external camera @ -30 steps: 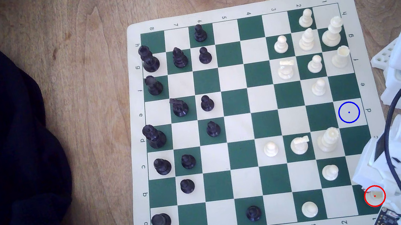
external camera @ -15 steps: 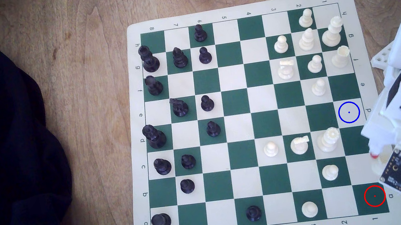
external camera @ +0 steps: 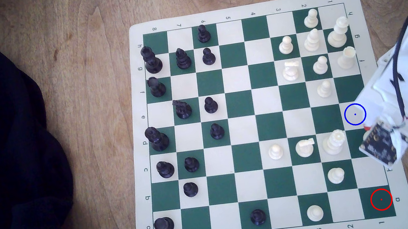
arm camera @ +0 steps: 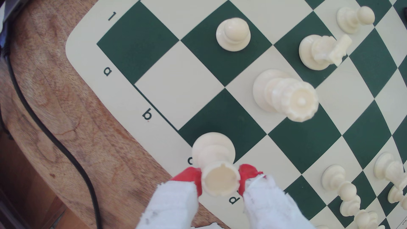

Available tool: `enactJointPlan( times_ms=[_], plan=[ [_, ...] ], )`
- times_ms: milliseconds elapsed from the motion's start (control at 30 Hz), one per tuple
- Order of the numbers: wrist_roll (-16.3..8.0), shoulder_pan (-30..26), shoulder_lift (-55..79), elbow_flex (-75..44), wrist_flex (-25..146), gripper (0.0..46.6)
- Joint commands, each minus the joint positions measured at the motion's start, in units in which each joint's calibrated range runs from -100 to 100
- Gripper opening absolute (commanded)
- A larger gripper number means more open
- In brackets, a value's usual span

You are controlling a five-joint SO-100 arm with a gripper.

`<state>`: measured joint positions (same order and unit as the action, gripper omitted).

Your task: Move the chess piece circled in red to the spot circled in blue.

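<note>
Item: cream rook point(arm camera: 217, 167), carried between the gripper point(arm camera: 220, 179)'s red tips, over the board's right edge in the exterior view.
Detail: The blue-circled square point(external camera: 355, 114) lies just beyond; lower upright onto its centre, clear of the nearby queen point(external camera: 334, 142), before loosening the jaws.

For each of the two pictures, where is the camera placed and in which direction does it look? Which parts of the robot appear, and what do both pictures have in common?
Exterior view: sits above the table, looking almost straight down at the chessboard; the white arm enters from the exterior view's right.
Wrist view: sits on the wrist, looking down along the gripper; its red-tipped fingers clamp the cream rook above the board's edge.
Shared: the queen, the neighbouring knight, and the green and cream squares.
</note>
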<state>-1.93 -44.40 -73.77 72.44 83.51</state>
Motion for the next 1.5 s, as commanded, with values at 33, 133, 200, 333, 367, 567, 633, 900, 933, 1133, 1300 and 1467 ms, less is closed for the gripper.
enactJointPlan(
  times_ms=[33,133,200,333,367,567,633,900,933,1133,1300,1467],
  plan=[
    [1.7,3.8,-5.0,-0.1,3.5,0.3],
    [3.3,6.7,-6.1,0.5,4.3,0.3],
    [4.2,8.6,-6.6,1.5,4.0,0.3],
    [6.4,12.7,-8.3,5.6,3.5,0.3],
    [6.5,12.9,-8.4,6.1,3.8,0.3],
    [7.4,14.4,-6.3,7.1,3.8,0.3],
    [8.0,14.6,-5.0,6.7,3.4,0.3],
    [8.6,13.9,10.6,0.6,0.4,0.3],
    [8.6,13.7,12.0,0.5,-0.1,0.3],
    [8.6,13.3,14.8,0.1,-2.3,0.3],
    [8.8,14.2,14.9,-1.1,-2.4,0.3],
    [8.9,14.6,14.9,-3.2,-1.9,0.3]
  ],
)
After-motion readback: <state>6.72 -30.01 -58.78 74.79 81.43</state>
